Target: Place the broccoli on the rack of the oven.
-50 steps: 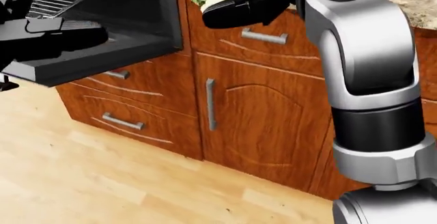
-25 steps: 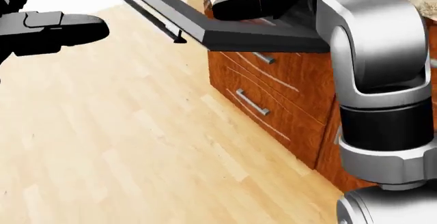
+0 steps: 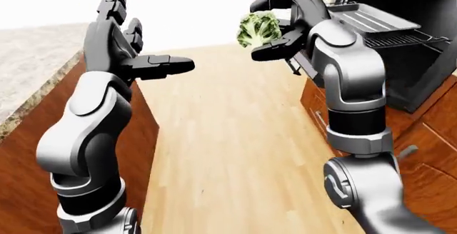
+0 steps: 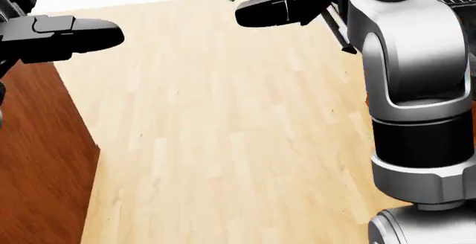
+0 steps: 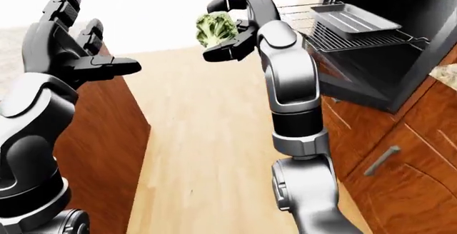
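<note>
Gripping green broccoli (image 5: 216, 28) (pale stalk), right hand (image 5: 236, 24) raised.

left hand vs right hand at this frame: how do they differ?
The black three-finger left hand is open and empty, fingers spread upward; the black three-finger right hand is closed round the green broccoli floret. In the right-eye view the left hand sits at the left, above the brown wooden cabinet, while the right hand is beside the open black oven's wire rack, which carries a grey metal tray. Both are raised to similar height.
</note>
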Motion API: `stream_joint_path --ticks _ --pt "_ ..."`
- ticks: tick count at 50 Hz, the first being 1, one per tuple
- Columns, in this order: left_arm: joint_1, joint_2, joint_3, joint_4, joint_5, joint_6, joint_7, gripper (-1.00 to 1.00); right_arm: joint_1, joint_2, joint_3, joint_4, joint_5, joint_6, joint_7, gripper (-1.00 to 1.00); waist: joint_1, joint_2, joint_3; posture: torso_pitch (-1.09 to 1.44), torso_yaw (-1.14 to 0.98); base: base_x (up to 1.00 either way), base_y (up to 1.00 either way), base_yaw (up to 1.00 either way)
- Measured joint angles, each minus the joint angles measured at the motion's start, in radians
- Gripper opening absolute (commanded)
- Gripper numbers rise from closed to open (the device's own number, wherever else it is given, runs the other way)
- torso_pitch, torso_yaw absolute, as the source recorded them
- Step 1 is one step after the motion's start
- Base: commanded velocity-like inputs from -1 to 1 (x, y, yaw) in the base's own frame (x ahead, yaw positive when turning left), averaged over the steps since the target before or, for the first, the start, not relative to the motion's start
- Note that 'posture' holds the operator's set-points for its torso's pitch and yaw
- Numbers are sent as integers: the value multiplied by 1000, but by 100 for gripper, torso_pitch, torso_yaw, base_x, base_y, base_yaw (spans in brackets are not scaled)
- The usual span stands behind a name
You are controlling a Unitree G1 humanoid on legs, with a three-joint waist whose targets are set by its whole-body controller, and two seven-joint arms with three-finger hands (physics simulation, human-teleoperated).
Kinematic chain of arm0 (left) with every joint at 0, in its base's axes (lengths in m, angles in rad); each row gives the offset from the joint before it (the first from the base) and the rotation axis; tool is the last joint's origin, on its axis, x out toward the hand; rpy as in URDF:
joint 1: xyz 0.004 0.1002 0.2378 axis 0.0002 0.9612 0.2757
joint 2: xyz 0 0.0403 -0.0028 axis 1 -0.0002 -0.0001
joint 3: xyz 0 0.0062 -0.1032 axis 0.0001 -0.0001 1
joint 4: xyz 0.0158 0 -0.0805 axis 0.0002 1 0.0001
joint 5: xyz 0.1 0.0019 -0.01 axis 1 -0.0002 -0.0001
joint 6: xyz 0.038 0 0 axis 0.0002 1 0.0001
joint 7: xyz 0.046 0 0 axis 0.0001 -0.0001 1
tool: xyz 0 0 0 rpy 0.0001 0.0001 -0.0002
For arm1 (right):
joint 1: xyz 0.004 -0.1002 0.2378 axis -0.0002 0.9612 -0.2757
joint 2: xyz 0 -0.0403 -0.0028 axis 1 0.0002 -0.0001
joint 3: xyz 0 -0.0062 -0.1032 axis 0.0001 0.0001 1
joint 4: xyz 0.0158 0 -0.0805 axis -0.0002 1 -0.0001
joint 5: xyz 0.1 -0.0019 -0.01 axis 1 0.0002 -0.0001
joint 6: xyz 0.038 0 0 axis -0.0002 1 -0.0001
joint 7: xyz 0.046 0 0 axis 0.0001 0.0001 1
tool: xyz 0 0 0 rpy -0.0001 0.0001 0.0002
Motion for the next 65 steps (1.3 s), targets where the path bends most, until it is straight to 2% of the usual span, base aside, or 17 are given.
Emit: stream_joint_path --ticks 4,8,11,13,18,26,29,34,38,42,46,49,53,57,61,63,65 --pt "-1 4 0 -1 1 -8 -2 100 -5 3 1 -8 -1 -1 -1 -100 5 65 -12 0 0 0 0 100" --pt "21 9 24 12 12 7 9 100 3 25 32 3 12 2 8 -100 34 37 -9 0 0 0 0 62" --pt "9 12 34 2 19 2 15 100 -10 25 34 -2 20 8 11 -100 13 -5 19 0 0 0 0 0" --pt "5 10 26 -2 14 2 13 100 -16 18 24 -11 17 6 7 -100 5 -16 32 0 0 0 0 0" --pt "1 7 12 -2 2 4 7 100 -35 4 6 -9 8 5 -4 -100 12 -59 17 0 0 0 0 0" --pt "10 4 6 7 -6 13 4 100 -26 7 11 26 6 41 -3 -100 -1 14 4 0 0 0 -33 0" --pt "7 9 19 9 1 13 11 100 -35 12 23 10 14 37 5 -100 -2 43 -24 0 0 0 -70 0" --pt "0 12 19 -8 0 -2 12 100 -42 10 14 -25 15 15 4 -100 4 -3 -23 0 0 0 -69 0" --pt "-1 13 20 -4 1 4 15 100 -29 11 17 -31 16 24 4 -100 8 -88 -21 0 0 0 -69 0" --pt "13 -7 -15 5 -10 15 7 100 5 -5 -4 -13 6 42 -2 -100 -19 -73 -2 0 0 0 -69 0" --pt "8 -1 -5 2 -10 19 6 100 0 -3 0 -25 2 46 -5 -100 -6 -20 3 0 0 0 -68 0" --pt "0 4 7 -14 -7 11 8 100 -4 1 5 -39 6 44 -3 -100 -2 3 4 0 0 0 -57 0" --pt "1 5 10 -11 -7 5 9 100 -17 2 9 -26 8 41 -1 -100 2 4 -10 0 0 0 -36 0" --pt "1 5 6 -3 -9 11 10 100 -19 -2 7 -22 7 42 0 -100 4 -23 -17 0 0 0 -38 0" --pt "-3 6 7 -10 -11 8 12 100 -35 -7 4 -39 3 47 2 -100 3 3 -11 0 0 0 -45 0" --pt "7 7 11 -7 -10 8 13 100 -27 0 11 -40 5 49 5 -100 10 -20 -8 0 0 0 -45 0" --pt "18 6 18 9 -6 17 17 100 -19 8 25 -23 10 57 12 -100 10 0 -15 0 0 0 -45 0"
